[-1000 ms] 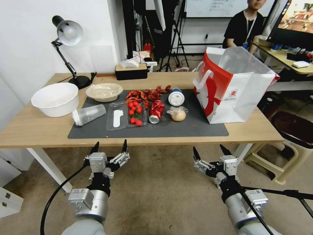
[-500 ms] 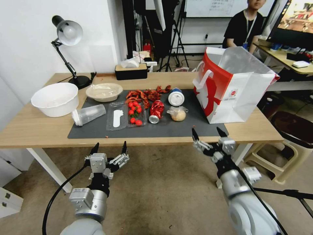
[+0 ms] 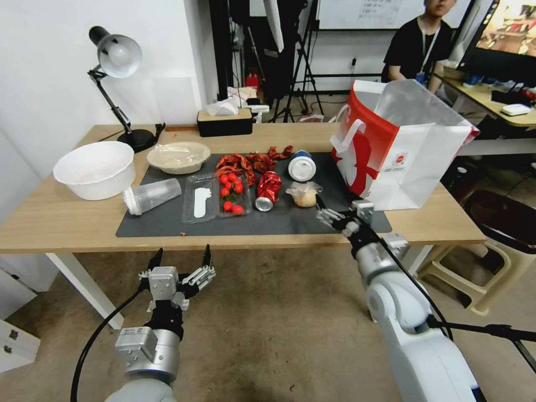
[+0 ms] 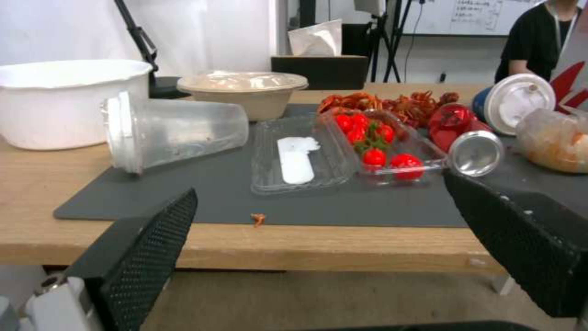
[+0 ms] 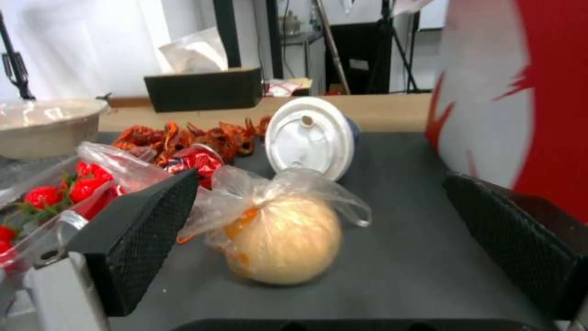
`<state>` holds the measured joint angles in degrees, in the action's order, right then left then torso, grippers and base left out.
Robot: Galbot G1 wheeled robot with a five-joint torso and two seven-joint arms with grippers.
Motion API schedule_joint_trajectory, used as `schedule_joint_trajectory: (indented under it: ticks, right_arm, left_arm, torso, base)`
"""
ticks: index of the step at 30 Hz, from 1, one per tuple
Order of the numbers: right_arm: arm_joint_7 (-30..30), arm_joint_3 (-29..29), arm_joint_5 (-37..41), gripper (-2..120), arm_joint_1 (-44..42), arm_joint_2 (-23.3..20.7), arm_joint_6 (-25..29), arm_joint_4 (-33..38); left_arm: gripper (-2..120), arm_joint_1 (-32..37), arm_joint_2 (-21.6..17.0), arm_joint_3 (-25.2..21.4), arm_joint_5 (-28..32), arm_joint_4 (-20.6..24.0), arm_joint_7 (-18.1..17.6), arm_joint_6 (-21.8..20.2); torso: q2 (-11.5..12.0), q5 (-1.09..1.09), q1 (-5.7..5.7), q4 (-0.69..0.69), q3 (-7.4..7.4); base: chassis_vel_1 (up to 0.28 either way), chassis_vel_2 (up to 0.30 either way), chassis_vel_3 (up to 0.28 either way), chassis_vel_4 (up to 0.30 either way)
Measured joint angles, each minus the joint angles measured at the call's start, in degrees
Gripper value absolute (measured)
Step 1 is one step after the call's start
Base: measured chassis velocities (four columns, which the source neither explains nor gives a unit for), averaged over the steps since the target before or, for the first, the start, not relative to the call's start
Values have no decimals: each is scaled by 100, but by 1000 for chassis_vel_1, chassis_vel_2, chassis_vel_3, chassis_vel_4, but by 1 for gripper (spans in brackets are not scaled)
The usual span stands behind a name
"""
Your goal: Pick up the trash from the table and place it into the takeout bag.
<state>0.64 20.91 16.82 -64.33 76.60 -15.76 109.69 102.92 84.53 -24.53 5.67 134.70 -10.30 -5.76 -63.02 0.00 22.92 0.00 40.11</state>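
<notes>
On the table [image 3: 61,223], the dark mat [image 3: 290,220] carries the trash: a clear plastic cup [image 3: 151,196] on its side, a crushed red can [image 3: 268,190], a blue-and-white lidded cup [image 3: 302,166], a bun in a clear bag [image 3: 305,196] and a beige film-covered bowl [image 3: 178,157]. The red-and-white takeout bag [image 3: 402,151] stands open at the mat's right end. My right gripper [image 3: 338,207] is open just above the mat, right in front of the bun [image 5: 285,239], its fingers [image 5: 141,239] not touching it. My left gripper [image 3: 182,254] is open in front of the table's front edge, above the height of the table top.
A clear clamshell with cherry tomatoes [image 3: 215,198] and red crayfish shells [image 3: 251,162] lie mid-mat. A white bowl [image 3: 95,169], a desk lamp [image 3: 117,56] and a black tissue box [image 3: 224,121] sit at the left and back. A beige stool [image 3: 474,268] stands right of the table.
My right arm has reached forward over the mat, up to the bun. My left gripper has barely shifted.
</notes>
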Motion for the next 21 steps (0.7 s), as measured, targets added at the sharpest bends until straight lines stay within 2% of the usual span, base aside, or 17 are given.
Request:
schedule_joint_trajectory:
  ticks: [6, 9, 21]
  right_arm:
    - [144, -238, 34, 100, 370, 99, -170, -254]
    - [397, -385, 121, 100, 616, 193, -395, -370]
    - [976, -531, 514, 100, 977, 320, -972, -765]
  left_arm:
    - [100, -9, 6, -26, -4, -66, -10, 37]
    - [100, -19, 17, -25, -17, -102, -16, 58]
    - [100, -31, 5, -23, -23, -209, -36, 135]
  torso:
    - [0, 0, 0, 0, 0]
    - [-1, 0, 0, 1, 0]
    - [-1, 0, 0, 0, 0]
  base:
    - [0, 0, 0, 0]
    - [0, 0, 0, 0]
    - [0, 0, 0, 0]
